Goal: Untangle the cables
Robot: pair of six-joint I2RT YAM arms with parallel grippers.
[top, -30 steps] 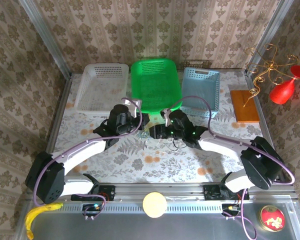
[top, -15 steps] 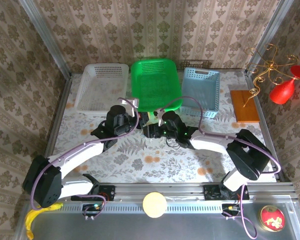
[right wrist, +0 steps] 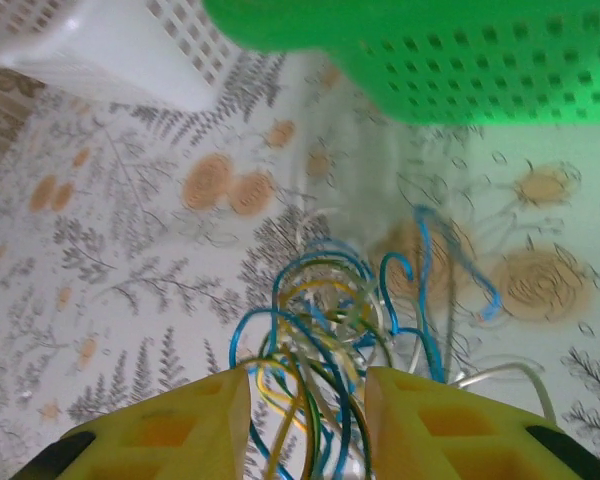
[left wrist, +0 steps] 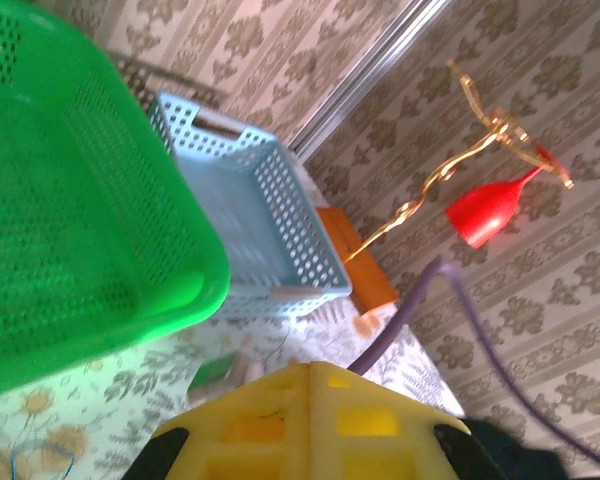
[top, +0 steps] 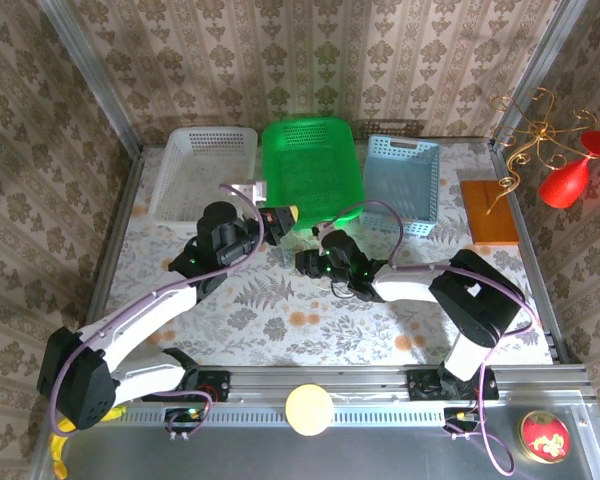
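Top external view: both arms stretch in over the flowered table [top: 280, 330] toward a row of three baskets along the far side, with the white basket [top: 205, 170] on the left, the green basket [top: 310, 160] in the middle and the blue basket [top: 405, 180] on the right. The left pincer [top: 283, 215] sits at the green basket's near left corner, its yellow tips pressed together. The right pincer [top: 302, 263] is just near of the green basket, pointing left; the two pincers are close but apart. Over on the far right, a red glass [top: 570, 180] hangs from a gold wire stand [top: 525, 130] planted on a wooden board [top: 490, 212]. Right wrist view: here are the cables [right wrist: 320, 330], a loose tangle on the table just near of the green basket's edge, with the white basket's corner off to the left. Blue loops wind through pale yellow and darker strands. The two yellow fingers [right wrist: 170, 430] stand apart, and the near end of the bundle runs into the gap between them. Whether any strand is pinched, I cannot tell. Left wrist view: this pincer's fingers [left wrist: 260, 430] meet along one seam, closed tight, and whether a cable is caught there I cannot tell. Beyond them the green basket's wall rises on the left with the blue basket beside it. A purple wire [left wrist: 420, 300] sweeps up on the right, and the red glass and gold stand show further off.
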